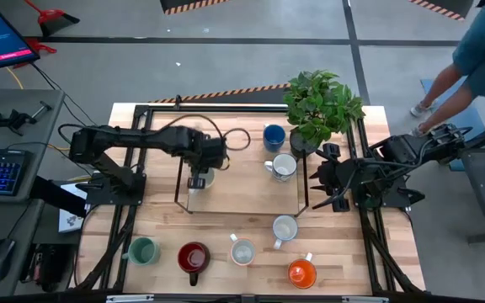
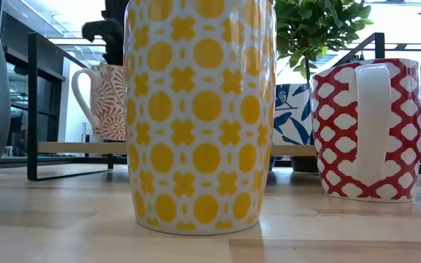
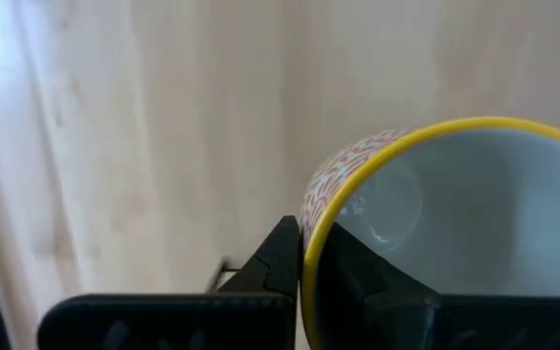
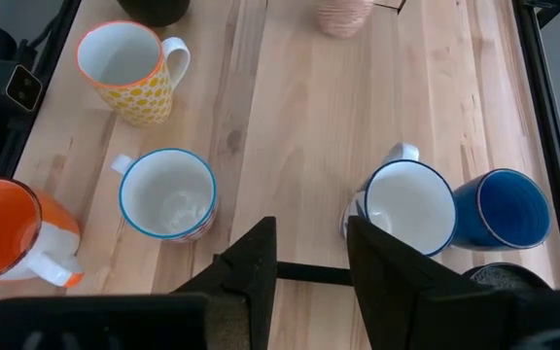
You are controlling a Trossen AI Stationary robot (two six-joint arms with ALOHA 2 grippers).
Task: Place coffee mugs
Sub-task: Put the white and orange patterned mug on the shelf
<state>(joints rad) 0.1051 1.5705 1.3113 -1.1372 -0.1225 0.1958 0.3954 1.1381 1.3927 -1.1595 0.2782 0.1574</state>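
Observation:
My left gripper (image 1: pixel 199 178) reaches over the left part of a raised wooden board (image 1: pixel 247 195) and is shut on a white mug with a red-orange pattern and yellow rim (image 3: pixel 436 224), also seen in the low view (image 2: pixel 107 98). A blue mug (image 1: pixel 274 136) and a white mug (image 1: pixel 283 167) stand on the board's right part. Near the table's front stand green (image 1: pixel 144 251), red (image 1: pixel 194 257) and orange (image 1: pixel 301 272) mugs and two white mugs (image 1: pixel 242 251) (image 1: pixel 285 227). My right gripper (image 4: pixel 309 258) is open and waits at the table's right side. My left gripper holds the patterned mug by its rim wall (image 3: pixel 311 228), one finger (image 3: pixel 282 258) outside the wall and the other inside the hollow. The fingers come from above, pointing down. The mug stays upright, handle (image 2: pixel 82 91) toward the table's left; its base is level with the board top.
A potted plant (image 1: pixel 318 109) stands at the board's far right corner. The board's black metal frame (image 2: pixel 33 102) rises above the table. A yellow-patterned mug (image 2: pixel 199 109) and a red lattice mug (image 2: pixel 368 128) stand close to the low camera. A person (image 1: pixel 478 59) stands beyond the far right corner.

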